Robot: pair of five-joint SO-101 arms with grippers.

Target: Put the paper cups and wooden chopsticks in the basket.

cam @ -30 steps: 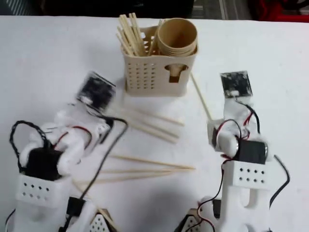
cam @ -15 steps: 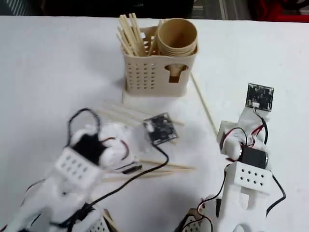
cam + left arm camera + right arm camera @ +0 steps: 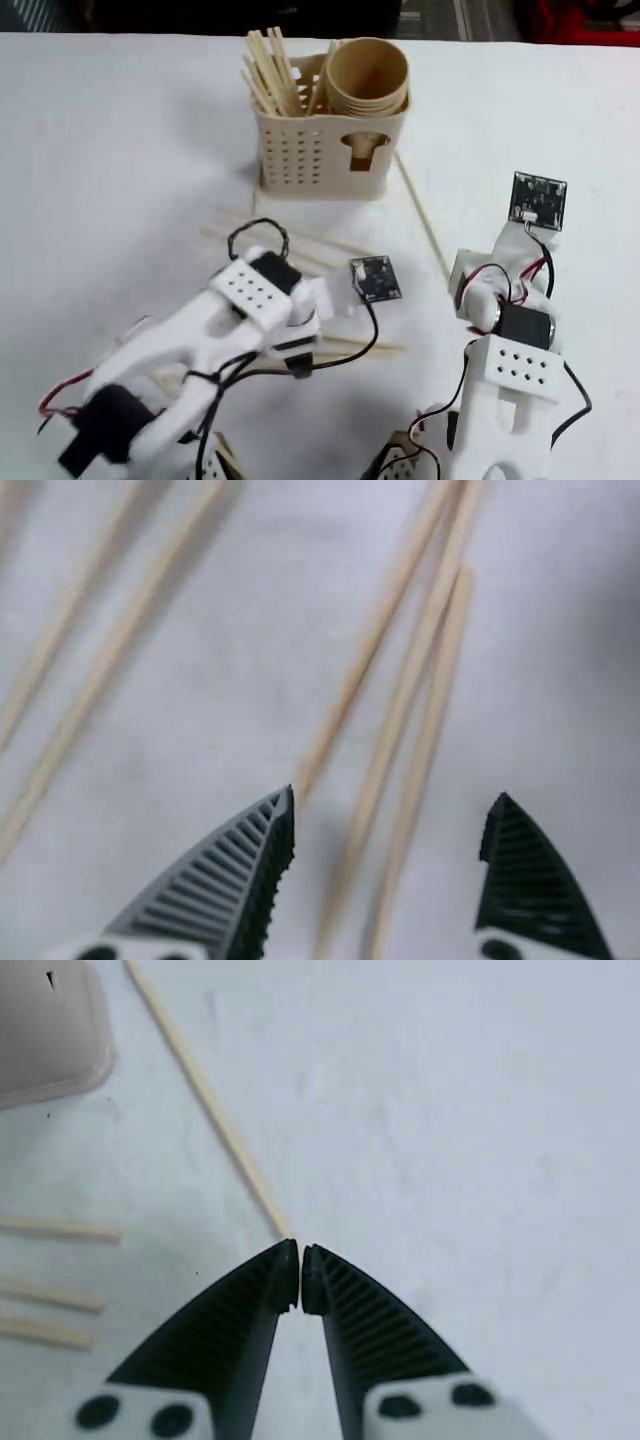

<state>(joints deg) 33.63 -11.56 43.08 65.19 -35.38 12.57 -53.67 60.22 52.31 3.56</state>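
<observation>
Hovering over loose pale wooden chopsticks [image 3: 405, 710] on the white tabletop [image 3: 200, 730], the left gripper [image 3: 390, 815] stood released; the right gripper [image 3: 300, 1275] was clenched on nothing.

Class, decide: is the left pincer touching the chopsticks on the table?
Cannot tell. The left wrist view shows the left pincer open astride the chopsticks, but not its height above them.

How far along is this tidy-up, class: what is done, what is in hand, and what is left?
Done: paper cups and a bundle of chopsticks stand in the basket. In hand: nothing gripped; the left gripper hangs open over loose chopsticks, the right gripper is shut, empty. Left: those sticks and a single chopstick beside the basket.
</observation>
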